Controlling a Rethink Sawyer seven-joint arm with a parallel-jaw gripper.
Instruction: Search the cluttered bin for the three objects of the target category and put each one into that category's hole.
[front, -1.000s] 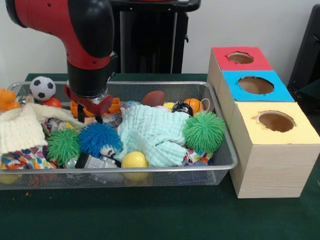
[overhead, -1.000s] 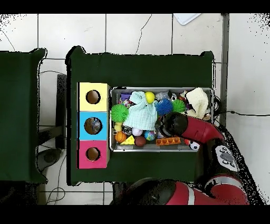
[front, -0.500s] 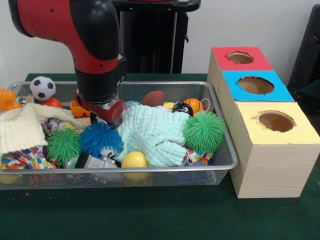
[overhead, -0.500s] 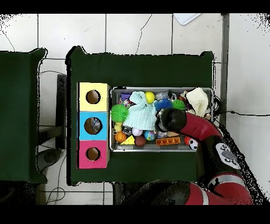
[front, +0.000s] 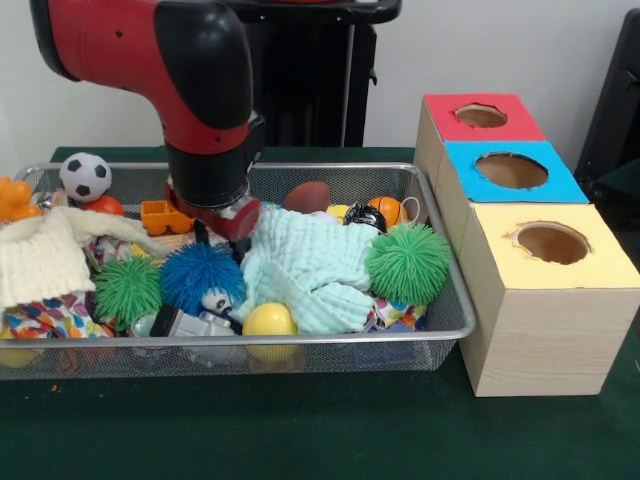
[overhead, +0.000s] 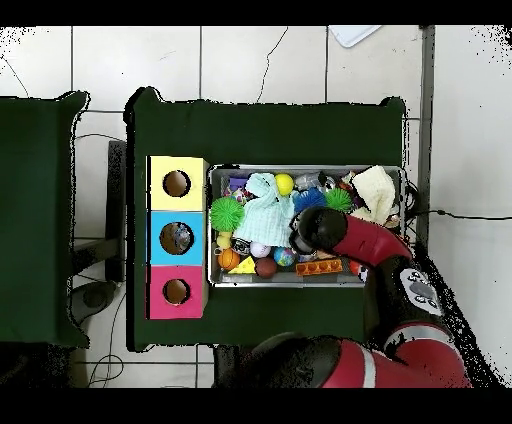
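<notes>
The gripper (front: 222, 232) hangs low inside the cluttered bin (front: 455, 322), its tip between the blue spiky ball (front: 201, 277) and the pale mint cloth (front: 305, 268); whether its fingers stand apart or together cannot be told, since the wrist hides them in both views. No target category is marked, so which toy is wanted is a judgement. In the front view the nearest loose things are the blue spiky ball at about 7 o'clock from the tip, just beside it, and the orange block (front: 165, 214) at 9 o'clock; the cloth's bunched edge lies at 4 o'clock. The bin also holds two green spiky balls (front: 407, 262), a yellow ball (front: 269, 320), a soccer ball (front: 85, 176), a brown football (front: 307, 196) and a cream knit cloth (front: 42, 255). The three boxes stand at 3 o'clock from the bin: red box (front: 481, 117) farthest, blue box (front: 512, 171), yellow box (front: 551, 243) nearest. Overhead, the blue box's hole (overhead: 177, 238) seems to hold something; the others look dark.
</notes>
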